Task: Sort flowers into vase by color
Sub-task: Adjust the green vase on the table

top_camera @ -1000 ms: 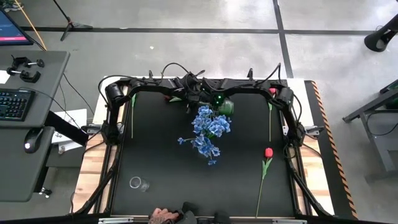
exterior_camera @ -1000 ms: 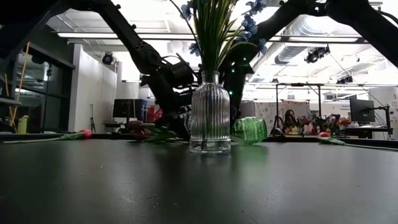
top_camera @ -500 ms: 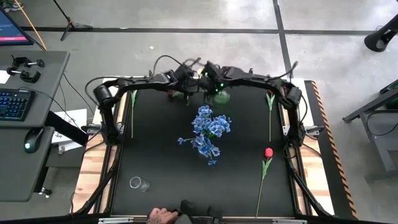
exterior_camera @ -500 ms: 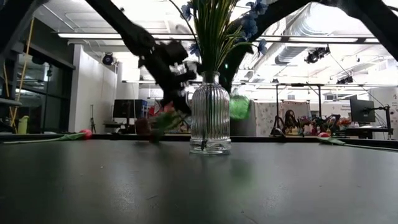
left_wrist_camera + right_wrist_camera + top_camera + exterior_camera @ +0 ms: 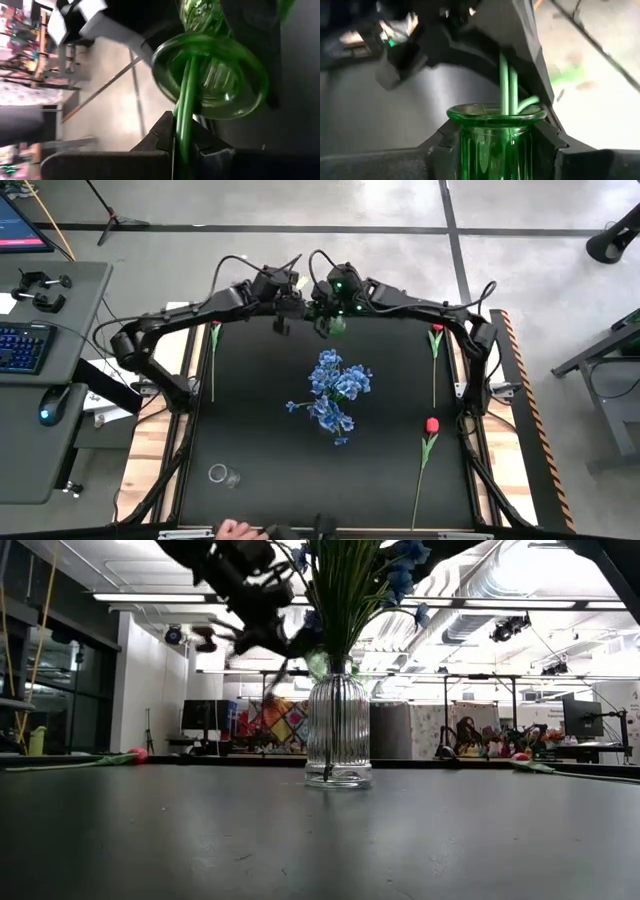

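Note:
Above the table's far edge, my right gripper (image 5: 335,323) is shut on a green glass vase (image 5: 338,328). My left gripper (image 5: 283,308), close beside it, is shut on thin green flower stems (image 5: 184,100) whose ends reach into the vase's mouth (image 5: 220,80); their blossoms are hidden. At the table's middle, a clear ribbed vase (image 5: 337,735) of blue flowers (image 5: 335,392) stands on its base. Three red tulips lie flat: far left (image 5: 213,330), far right (image 5: 436,330), and right (image 5: 431,425). My left gripper pinches the bundle of green stems (image 5: 181,131) between its two fingers. The stems run on past the fingertips into the green vase's mouth. Stems and vase are clear of the table. My right gripper holds the green vase by its neck (image 5: 495,147), just below the rim, one finger (image 5: 445,142) on each side. The vase is lifted clear of the table, with the stems (image 5: 506,85) sticking into its mouth.
A small clear glass piece (image 5: 222,475) lies near the table's front left corner. A person's hand (image 5: 235,530) shows at the near edge. The black table top (image 5: 260,430) is bare between the clear vase and the tulips at its sides.
Both grippers have risen from the table's far side and drawn a little toward the far edge. The green vase, which lay on its side on the table, is lifted clear. The held flowers have gone up with my left gripper.

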Action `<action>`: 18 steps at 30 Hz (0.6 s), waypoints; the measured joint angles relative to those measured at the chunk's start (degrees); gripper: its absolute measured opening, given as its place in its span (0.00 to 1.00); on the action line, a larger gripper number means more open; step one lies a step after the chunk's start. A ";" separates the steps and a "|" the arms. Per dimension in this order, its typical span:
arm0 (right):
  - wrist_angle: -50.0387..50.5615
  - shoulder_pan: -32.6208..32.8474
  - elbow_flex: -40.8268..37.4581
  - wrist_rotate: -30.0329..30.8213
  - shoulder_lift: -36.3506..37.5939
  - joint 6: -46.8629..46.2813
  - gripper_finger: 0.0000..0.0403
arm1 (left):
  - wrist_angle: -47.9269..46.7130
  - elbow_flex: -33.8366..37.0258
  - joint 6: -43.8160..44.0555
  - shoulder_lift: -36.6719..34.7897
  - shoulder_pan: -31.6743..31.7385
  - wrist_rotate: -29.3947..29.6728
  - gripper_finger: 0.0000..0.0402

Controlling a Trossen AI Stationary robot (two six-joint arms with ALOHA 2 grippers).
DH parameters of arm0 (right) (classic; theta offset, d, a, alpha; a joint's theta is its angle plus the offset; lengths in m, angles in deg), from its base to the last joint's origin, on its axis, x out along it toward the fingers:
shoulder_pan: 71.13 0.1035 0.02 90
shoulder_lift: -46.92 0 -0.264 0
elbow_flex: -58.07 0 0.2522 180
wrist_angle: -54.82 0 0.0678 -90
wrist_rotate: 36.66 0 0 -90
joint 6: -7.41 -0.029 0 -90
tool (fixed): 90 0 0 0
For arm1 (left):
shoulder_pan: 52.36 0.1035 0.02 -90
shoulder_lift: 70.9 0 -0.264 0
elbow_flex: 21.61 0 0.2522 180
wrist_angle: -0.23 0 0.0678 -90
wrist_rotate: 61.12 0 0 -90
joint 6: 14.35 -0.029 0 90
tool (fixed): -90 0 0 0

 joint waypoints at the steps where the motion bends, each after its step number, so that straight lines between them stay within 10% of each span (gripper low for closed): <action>1: -0.74 0.18 -0.02 -0.20 -0.05 0.06 0.32 | -1.11 -0.01 -1.29 -0.58 -0.71 1.60 0.00; 18: -13.28 0.93 -9.60 -16.77 -0.52 -5.84 0.32 | -11.99 0.21 -9.59 -3.28 -14.01 17.44 0.00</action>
